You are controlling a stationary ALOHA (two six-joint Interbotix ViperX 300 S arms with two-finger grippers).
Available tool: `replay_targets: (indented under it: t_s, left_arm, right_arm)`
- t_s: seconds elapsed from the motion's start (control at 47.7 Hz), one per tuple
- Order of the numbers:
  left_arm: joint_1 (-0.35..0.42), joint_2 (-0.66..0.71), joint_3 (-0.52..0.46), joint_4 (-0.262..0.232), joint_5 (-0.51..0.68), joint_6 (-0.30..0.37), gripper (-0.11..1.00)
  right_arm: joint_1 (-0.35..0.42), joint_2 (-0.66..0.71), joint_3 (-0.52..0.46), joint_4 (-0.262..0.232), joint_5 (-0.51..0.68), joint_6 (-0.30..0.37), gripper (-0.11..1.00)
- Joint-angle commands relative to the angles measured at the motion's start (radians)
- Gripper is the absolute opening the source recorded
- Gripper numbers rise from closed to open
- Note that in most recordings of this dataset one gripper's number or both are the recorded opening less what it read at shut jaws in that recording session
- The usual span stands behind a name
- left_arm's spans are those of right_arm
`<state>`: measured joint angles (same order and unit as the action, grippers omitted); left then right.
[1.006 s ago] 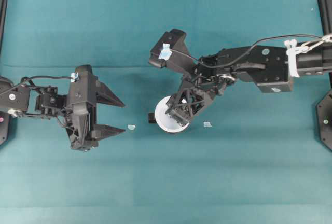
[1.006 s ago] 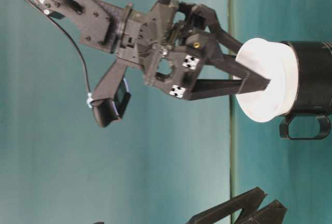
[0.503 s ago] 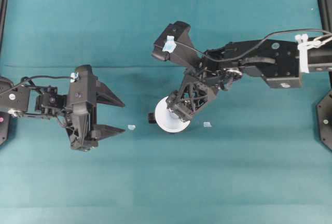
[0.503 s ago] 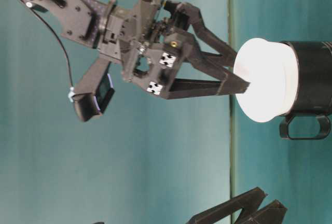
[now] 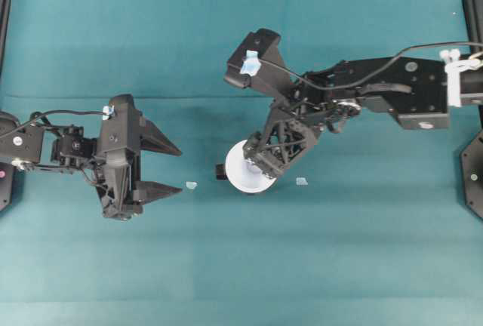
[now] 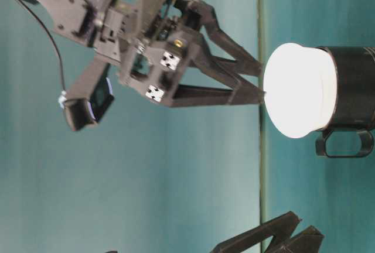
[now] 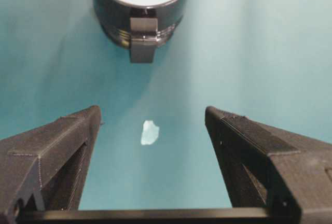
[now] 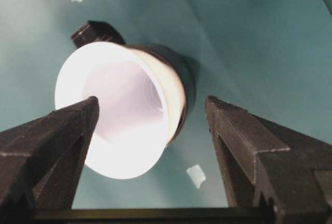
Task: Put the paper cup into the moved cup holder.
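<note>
Since the cup (image 5: 245,171) already sits nested in the holder (image 6: 351,92) mid-frame on the counter (image 5: 362,250), rim flaring above the black wall, the right hand (image 6: 258,83) hangs just off it with jaws wide, holding nothing, looks like a release. Left hand (image 5: 175,167) is parked at the left, also spread wide and empty, pointing at the holder's tab (image 7: 142,40), probably just keeping clear.

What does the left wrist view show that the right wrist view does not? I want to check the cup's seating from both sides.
Only the left wrist view shows the cup holder's tab head-on, with one paper scrap before it. Only the right wrist view looks inside the paper cup and shows two scraps. Both show the cup seated in the holder, the open jaws touching neither.
</note>
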<state>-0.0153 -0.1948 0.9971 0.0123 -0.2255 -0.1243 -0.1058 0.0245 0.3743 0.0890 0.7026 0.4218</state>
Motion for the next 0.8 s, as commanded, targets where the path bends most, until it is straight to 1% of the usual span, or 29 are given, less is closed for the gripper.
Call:
replay_targets:
  t_s: [0.0,0.398,0.775]
  left_arm:
    - [0.000,-0.014,-0.006,0.002,-0.006,-0.002,0.85]
    - [0.002,-0.015,-0.006,0.002,-0.005,0.000,0.85]
    - [0.003,-0.015,-0.006,0.002,-0.005,0.000,0.85]
  right_arm:
    - [0.009,-0.052,0.008,-0.006,-0.015,-0.009,0.76]
    - [0.023,-0.179,0.121,-0.028,-0.115,-0.009,0.76]
    - [0.028,-0.241,0.164,-0.063,-0.117,-0.012,0.77]
